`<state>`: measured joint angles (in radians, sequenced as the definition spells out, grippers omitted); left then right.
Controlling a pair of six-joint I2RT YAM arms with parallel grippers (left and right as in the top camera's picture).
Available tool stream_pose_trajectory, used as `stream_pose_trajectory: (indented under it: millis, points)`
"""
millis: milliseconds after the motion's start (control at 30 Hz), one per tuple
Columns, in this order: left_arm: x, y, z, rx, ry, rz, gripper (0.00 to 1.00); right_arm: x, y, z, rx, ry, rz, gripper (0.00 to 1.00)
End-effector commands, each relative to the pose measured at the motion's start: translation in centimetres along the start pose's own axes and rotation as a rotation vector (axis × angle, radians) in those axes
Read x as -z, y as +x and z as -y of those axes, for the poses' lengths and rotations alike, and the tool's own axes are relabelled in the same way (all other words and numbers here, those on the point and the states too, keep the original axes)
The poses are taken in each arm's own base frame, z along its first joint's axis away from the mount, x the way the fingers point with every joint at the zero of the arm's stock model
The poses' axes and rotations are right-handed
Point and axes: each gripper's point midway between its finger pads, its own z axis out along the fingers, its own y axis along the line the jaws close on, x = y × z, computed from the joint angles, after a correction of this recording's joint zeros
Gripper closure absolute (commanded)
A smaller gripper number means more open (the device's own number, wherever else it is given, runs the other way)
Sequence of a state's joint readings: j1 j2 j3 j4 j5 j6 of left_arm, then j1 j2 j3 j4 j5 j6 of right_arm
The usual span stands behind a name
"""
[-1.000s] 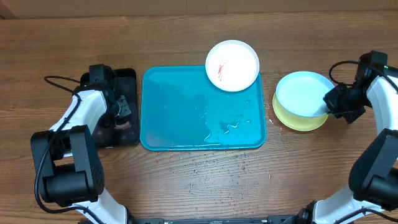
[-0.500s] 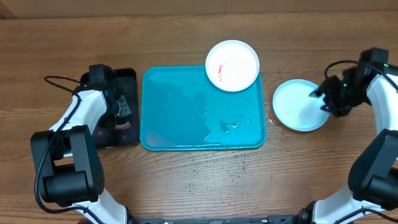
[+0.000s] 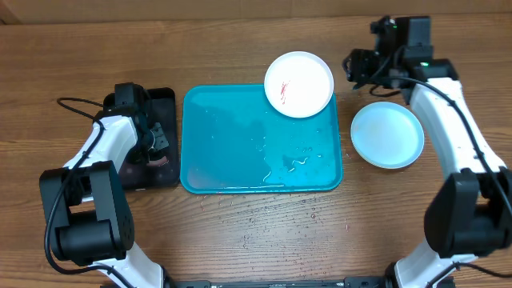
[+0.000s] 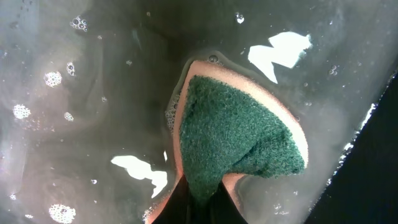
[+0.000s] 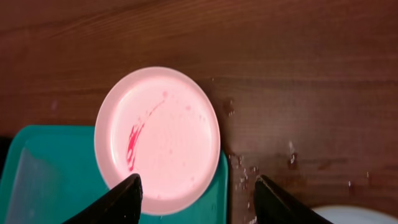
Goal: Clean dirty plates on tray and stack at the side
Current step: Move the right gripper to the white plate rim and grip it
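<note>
R gripper (image 5: 198,186), jaws apart, empty, hovers over smeared white plate (image 5: 158,140): light, stiff, likely wet-slick; best pinched at rim overhanging tray (image 5: 43,168). L gripper (image 4: 199,205) clenches sponge (image 4: 236,137).

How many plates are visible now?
2. A white plate with a red smear rests on the far right corner of the turquoise tray; a pale blue plate lies on the table right of the tray. Another might hide beneath it.

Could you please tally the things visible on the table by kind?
Plates: 2, the white plate and the pale blue plate.
Trays: 2, the turquoise tray and the black tray.
Sponges: 1, the green sponge.
Total: 5.
</note>
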<state>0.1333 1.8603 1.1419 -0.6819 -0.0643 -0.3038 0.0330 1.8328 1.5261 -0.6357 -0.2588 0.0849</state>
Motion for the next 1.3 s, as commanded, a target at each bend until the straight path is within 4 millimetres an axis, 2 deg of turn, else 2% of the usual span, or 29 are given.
stream_pose_trajectory:
  millis: [0, 267, 400, 467, 767, 967, 1267]
  points:
    - [0.5, -0.7, -0.5, -0.01, -0.017, 0.021, 0.96, -3.3, 0.1, 0.7, 0.034, 0.06, 0.001, 0.44]
    - [0.5, -0.7, -0.5, -0.01, -0.017, 0.021, 0.95, -7.8, 1.8, 0.8, 0.038, 0.047, -0.035, 0.45]
    - [0.5, -0.7, -0.5, -0.01, -0.017, 0.021, 0.95, -9.3, 2.9, 1.0, 0.037, 0.048, -0.066, 0.46]
    - [0.5, -0.7, -0.5, -0.01, -0.016, 0.021, 0.95, -10.1, 3.6, 1.2, 0.033, 0.05, -0.086, 0.51]
    - [0.5, -0.5, -0.6, -0.011, -0.019, 0.015, 0.95, -11.3, 4.4, 1.6, 0.01, 0.051, -0.104, 0.57]
    - [0.5, -0.5, -0.6, -0.011, -0.019, 0.014, 0.95, -12.3, 5.0, 1.2, -0.001, 0.007, -0.117, 0.61]
    - [0.5, -0.5, -0.6, -0.011, -0.019, 0.014, 0.95, -12.5, 4.8, 1.2, 0.002, 0.005, -0.107, 0.71]
